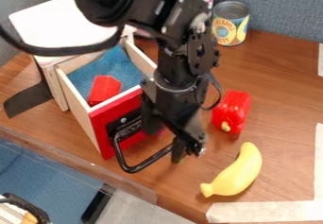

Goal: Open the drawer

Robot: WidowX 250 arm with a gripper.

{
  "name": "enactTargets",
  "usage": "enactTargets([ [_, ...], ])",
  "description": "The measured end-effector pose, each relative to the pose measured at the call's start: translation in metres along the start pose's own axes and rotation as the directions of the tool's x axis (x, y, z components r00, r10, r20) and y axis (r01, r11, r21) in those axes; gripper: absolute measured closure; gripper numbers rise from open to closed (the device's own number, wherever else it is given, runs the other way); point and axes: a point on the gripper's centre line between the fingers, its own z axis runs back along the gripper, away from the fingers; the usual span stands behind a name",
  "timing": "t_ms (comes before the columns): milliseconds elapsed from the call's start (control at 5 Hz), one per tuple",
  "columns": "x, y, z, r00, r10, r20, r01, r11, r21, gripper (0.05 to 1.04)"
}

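The black gripper (165, 142) hangs at the right end of the drawer's red front, its fingers apart and pointing down, so it is open. The drawer (101, 129) is pulled out of its white cabinet (56, 23) at the left. Its wooden sides and blue lining show, with a red block (105, 89) inside. A black loop handle (131, 168) sticks out from the red front. The handle's right end meets the gripper's fingers in the view; whether they touch cannot be told.
Right of the gripper lies a red toy pepper (232, 110), with a yellow toy banana (234, 173) nearer the front edge. Two cans stand at the back, one a pineapple can (231, 23). The counter's front edge (82, 167) runs below the drawer.
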Motion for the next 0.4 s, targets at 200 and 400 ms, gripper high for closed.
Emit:
enactTargets([
  [200, -0.004, 0.007, 0.021, 0.999, 0.042, 0.026, -0.042, 0.999, 0.016, 0.079],
  [400, -0.013, 0.029, 0.050, 0.988, 0.138, 0.074, -0.140, 0.990, 0.017, 0.083],
])
